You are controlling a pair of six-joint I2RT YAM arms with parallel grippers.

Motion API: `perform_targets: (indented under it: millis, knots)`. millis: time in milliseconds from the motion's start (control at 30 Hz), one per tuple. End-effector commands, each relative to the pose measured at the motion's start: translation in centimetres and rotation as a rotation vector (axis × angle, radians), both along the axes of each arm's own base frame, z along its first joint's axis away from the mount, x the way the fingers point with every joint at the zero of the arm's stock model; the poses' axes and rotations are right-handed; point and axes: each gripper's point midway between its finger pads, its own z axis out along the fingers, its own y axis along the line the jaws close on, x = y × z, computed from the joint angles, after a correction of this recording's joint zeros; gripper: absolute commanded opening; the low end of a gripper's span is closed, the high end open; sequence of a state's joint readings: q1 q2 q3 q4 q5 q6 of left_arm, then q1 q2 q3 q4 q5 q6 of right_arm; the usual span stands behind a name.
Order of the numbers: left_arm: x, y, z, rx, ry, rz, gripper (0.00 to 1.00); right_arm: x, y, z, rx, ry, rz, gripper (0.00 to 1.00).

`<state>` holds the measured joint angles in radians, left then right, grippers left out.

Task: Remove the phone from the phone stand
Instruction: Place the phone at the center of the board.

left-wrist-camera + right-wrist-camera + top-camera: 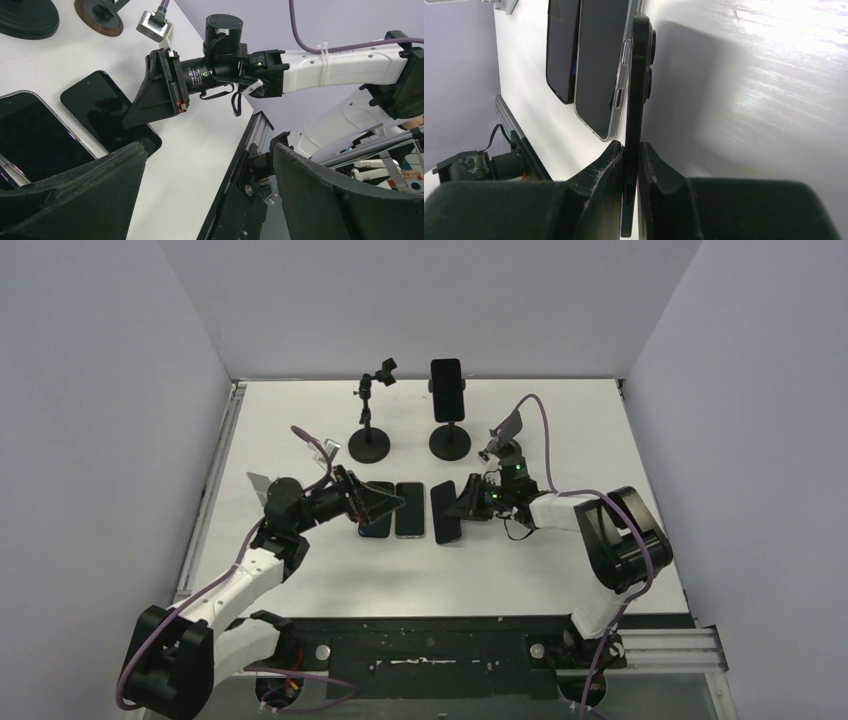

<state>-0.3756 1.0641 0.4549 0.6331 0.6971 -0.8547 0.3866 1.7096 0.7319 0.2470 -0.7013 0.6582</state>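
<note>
Right claw (631,172) is clamped on the thin edge of a black phone (634,100), which sits low-center in the top view, just right of two other phones (395,508) lying flat on the table (560,570). Left claw (385,502) is spread wide open right over the leftmost of those two. At the top center of that view, another phone (447,388) is still upright in its stand (449,440), with a second stand (369,443) just left of it.
</note>
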Motion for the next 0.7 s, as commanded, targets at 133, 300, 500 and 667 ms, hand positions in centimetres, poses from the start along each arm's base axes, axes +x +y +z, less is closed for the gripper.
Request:
perform_targets:
  millis: [133, 300, 500, 667]
  knots:
    - [0.7, 0.7, 1.6, -0.016, -0.074, 0.036, 0.97, 2.5, 0.0, -1.0, 0.004, -0.024, -0.082, 0.08]
    - [0.8, 0.8, 1.6, -0.015, -0.075, 0.045, 0.97, 2.7, -0.4, -2.3, 0.001, 0.023, -0.124, 0.10]
    - [1.0, 1.0, 1.5, -0.013, -0.070, 0.056, 0.97, 3.1, -0.8, -3.0, 0.017, 0.048, -0.179, 0.10]
    - [1.1, 1.1, 1.2, -0.008, -0.062, 0.066, 0.97, 3.3, -0.7, -3.2, 0.037, 0.053, -0.191, 0.17]
